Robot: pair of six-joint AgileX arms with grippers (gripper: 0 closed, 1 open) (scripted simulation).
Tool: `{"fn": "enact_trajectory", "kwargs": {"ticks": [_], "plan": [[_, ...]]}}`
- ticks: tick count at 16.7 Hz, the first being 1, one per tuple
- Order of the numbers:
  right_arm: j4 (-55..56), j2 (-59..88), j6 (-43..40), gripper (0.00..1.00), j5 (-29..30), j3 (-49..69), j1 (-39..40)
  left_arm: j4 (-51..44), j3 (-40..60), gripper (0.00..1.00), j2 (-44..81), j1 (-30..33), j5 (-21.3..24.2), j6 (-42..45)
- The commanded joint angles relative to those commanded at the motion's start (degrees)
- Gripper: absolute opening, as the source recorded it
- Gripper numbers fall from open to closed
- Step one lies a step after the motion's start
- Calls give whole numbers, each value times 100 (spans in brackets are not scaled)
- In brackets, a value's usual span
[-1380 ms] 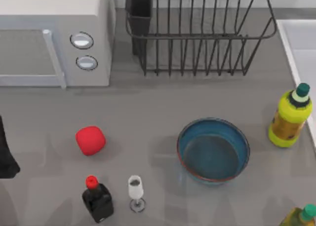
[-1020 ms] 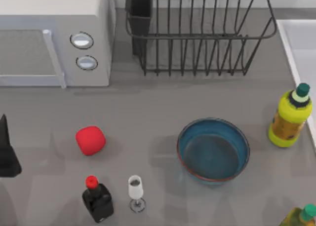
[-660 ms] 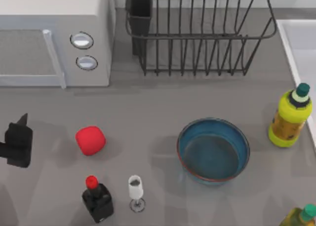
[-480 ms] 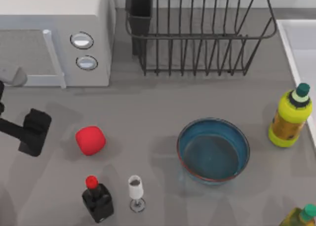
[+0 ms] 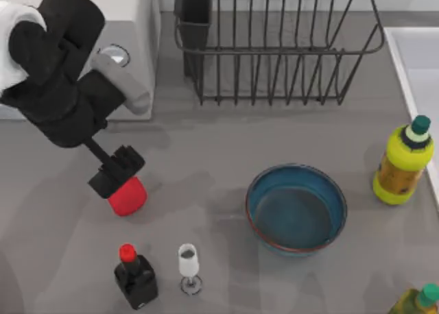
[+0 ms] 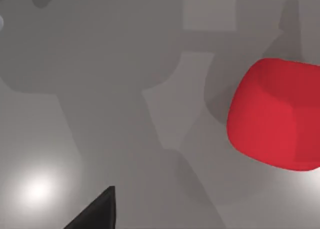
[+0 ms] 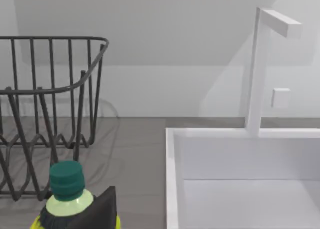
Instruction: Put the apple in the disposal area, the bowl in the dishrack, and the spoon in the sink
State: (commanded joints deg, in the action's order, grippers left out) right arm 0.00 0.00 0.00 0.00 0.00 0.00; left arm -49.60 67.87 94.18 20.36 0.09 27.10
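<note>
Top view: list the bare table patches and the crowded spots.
Free: between apple and bowl; in front of dishrack. Crowded: left gripper over the apple, black bottle beside wine glass.

Grey table (image 5: 206, 156): apple (image 5: 129, 197) left, bowl (image 5: 296, 208) right-centre, dishrack (image 5: 274, 46) far, black bottle (image 5: 135, 278) and wine glass (image 5: 188, 264) near, yellow bottle (image 5: 403, 163) right.

1. Apple (image 5: 128, 197): one, red.
2. Bowl (image 5: 296, 209): one, blue.
3. Dishrack (image 5: 278, 46): one, black wire, with one utensil cup (image 5: 193, 16).
4. Sink (image 7: 245, 179): one, white.
5. Yellow-green bottles: two (image 5: 403, 162) (image 5: 417, 302).
6. Black bottle (image 5: 135, 278): one, red-capped.
7. Wine glass (image 5: 188, 266): one.
8. White box (image 5: 137, 60): one, with two round knobs.
</note>
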Motion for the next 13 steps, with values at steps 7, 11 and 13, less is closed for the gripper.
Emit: {"fn": "enact_trajectory", "kwargs": {"ticks": [7, 11, 13], "plan": [[0, 0, 0, 100, 0, 0, 0, -949, 1128, 100, 1561, 370, -41, 506], [0, 0, 0, 100, 0, 0, 0, -936, 1111, 100, 1545, 340, -40, 499], [0, 0, 0, 100, 0, 0, 0, -839, 1043, 100, 1594, 351, -40, 512]]}}
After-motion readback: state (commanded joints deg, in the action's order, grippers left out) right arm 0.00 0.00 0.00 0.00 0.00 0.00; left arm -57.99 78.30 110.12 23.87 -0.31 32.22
